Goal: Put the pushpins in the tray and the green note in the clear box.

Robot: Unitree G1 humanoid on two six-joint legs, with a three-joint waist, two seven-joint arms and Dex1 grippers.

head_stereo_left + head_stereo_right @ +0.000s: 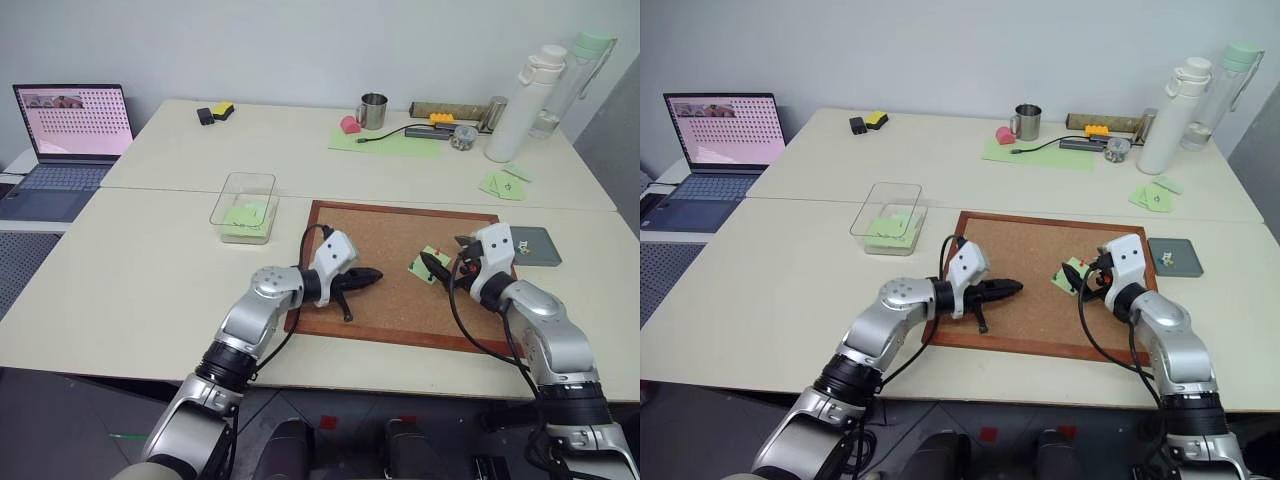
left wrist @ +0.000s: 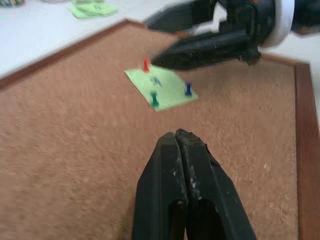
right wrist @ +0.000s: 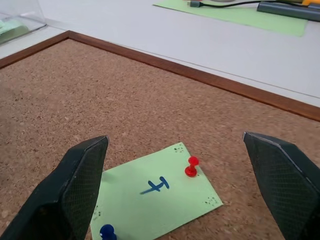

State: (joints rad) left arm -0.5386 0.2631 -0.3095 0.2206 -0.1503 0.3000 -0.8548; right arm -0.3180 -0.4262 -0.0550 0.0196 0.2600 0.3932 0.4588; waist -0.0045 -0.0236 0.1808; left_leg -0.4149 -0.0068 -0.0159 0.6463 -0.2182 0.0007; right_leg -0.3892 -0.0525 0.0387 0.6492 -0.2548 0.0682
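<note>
Left wrist view shows one green note [image 3: 155, 200] lying on the cork board [image 3: 100, 100], pinned by three pushpins [image 2: 146, 65]: red, blue, green. Right gripper [image 3: 180, 190] straddles it, fingers spread wide. Left gripper [image 2: 181, 145] hovers nearby over the cork, fingers pressed together, empty. One clear box [image 1: 245, 205] sits left of the board, one tray [image 1: 535, 247] right.

You'll find the corkboard [image 1: 400, 290] at frame centre on the bench [image 1: 150, 260], with the note [image 1: 432, 266] pinned on its right part. The box [image 1: 244, 207] sits just upper left of the board, the tray [image 1: 535, 246] just right of it. The laptop [image 1: 70, 140] lies far left, the mug [image 1: 372, 110] at top centre.
</note>
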